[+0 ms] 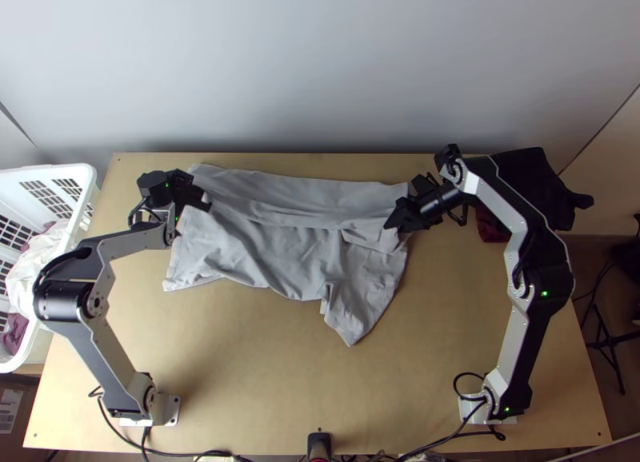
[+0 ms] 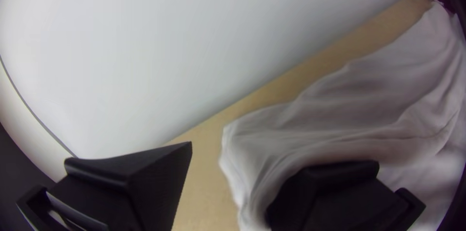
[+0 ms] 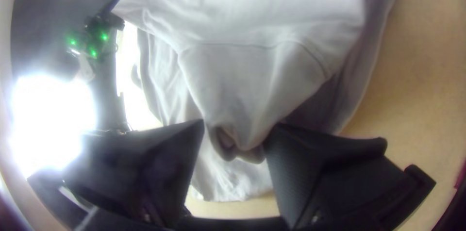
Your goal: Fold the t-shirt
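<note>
The light grey t-shirt (image 1: 296,254) lies wrinkled across the table's far half, its upper part doubled over in a long fold and one corner pointing to the near edge. At its far left part is my left gripper (image 1: 204,193). The left wrist view has this gripper (image 2: 242,160) open, one finger against the shirt (image 2: 369,100) and partly covered by it, the other over bare wood. My right gripper (image 1: 395,214) is at the shirt's right side. In the right wrist view, that gripper (image 3: 240,126) stands open, with a bunched bit of the shirt (image 3: 242,75) between its fingers.
A white laundry basket (image 1: 84,192) with clothes in it stands off the table's left edge. Dark cloth (image 1: 536,174) lies at the far right corner, with a dark red piece (image 1: 490,227) beside it. Bare wood (image 1: 264,358) stretches between the arm bases.
</note>
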